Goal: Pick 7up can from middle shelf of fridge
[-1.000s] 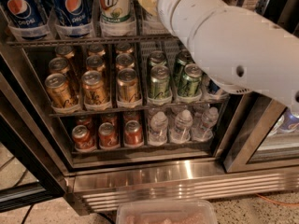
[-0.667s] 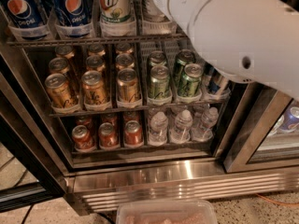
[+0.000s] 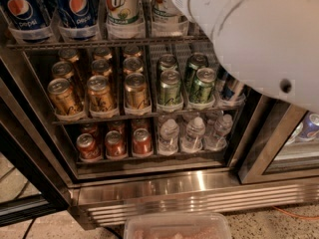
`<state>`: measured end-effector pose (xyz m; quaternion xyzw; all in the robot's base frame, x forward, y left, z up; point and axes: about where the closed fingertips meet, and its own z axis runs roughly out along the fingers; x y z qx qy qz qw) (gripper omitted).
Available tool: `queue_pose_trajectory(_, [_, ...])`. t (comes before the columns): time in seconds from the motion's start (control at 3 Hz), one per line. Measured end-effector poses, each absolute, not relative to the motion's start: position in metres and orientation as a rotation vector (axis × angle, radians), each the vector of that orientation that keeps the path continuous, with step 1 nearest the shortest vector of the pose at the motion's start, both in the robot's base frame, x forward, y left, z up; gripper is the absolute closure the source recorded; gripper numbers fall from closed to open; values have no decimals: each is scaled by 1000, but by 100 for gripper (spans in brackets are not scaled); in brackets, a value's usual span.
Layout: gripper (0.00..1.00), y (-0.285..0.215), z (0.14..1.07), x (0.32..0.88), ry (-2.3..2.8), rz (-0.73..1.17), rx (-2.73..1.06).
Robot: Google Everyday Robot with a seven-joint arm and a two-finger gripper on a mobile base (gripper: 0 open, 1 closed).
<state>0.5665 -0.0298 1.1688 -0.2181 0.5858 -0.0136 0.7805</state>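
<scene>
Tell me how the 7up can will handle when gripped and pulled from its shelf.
The 7up can looks rigid and smooth, so it is probably slippery under a light grip. It stands upright in a shallow clear cup, so it may tip if dragged rather than lifted. The pincer is out of view, past the white arm at top right.

The white arm fills the upper right, a thick, rounded link slanting from the right side up to the top, with a dark hole near its lower edge. The end effector is out of sight, past the top.
</scene>
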Motion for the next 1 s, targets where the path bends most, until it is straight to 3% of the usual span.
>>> queue_pose_trajectory(1.0, [100,-71,1092,484,1568,28,-475])
